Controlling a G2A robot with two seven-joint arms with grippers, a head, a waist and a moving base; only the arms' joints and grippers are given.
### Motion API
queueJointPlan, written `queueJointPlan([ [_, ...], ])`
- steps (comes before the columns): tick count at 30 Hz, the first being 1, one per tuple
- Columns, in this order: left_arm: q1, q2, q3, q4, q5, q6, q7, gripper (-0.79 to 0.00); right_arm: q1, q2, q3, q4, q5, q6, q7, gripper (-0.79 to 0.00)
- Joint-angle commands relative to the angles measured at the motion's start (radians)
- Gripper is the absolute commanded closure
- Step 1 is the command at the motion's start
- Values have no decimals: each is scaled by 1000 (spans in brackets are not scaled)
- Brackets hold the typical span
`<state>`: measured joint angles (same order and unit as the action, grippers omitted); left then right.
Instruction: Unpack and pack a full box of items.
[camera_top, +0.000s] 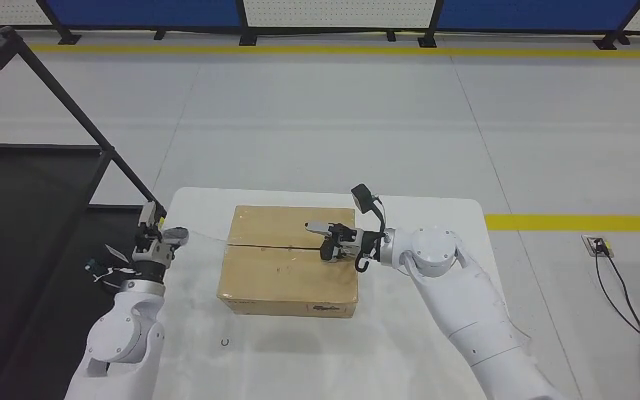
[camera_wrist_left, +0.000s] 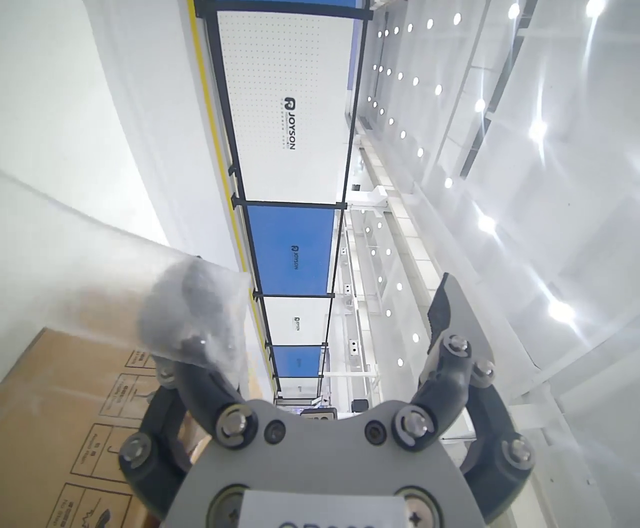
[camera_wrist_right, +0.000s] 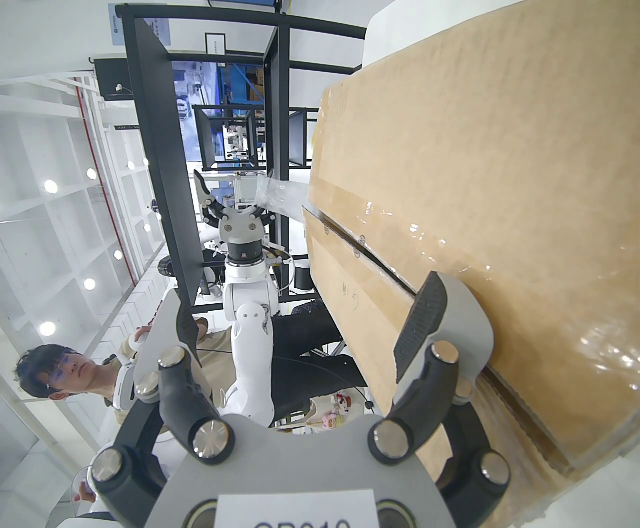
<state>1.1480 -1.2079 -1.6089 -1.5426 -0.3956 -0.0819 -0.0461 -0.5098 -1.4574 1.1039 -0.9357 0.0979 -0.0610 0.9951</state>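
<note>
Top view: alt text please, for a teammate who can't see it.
A closed brown cardboard box sits on a white table, the open right end effector over its centre seam. The left end effector is beside the box, a thin clear tape strip running from it toward the seam.

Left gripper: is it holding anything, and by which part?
Nothing clamped: the left gripper is open, but a clear tape strip clings by its end to one finger; the rest runs to the box.

Left pincer (camera_wrist_left: 320, 305), right pincer (camera_wrist_right: 305, 310) agape.
</note>
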Motion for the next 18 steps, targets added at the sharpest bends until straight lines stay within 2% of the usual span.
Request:
queueJointPlan([
  [1, 16, 0, -4, -34, 21, -2, 16, -785, 0, 0, 0, 0, 0, 0, 0, -785],
  [9, 50, -2, -15, -128, 57, 15, 43, -785, 0, 0, 0, 0, 0, 0, 0, -785],
  [18, 37, -3, -19, -181, 100, 53, 44, -785, -27, 4, 4, -32, -5, 12, -31, -785],
])
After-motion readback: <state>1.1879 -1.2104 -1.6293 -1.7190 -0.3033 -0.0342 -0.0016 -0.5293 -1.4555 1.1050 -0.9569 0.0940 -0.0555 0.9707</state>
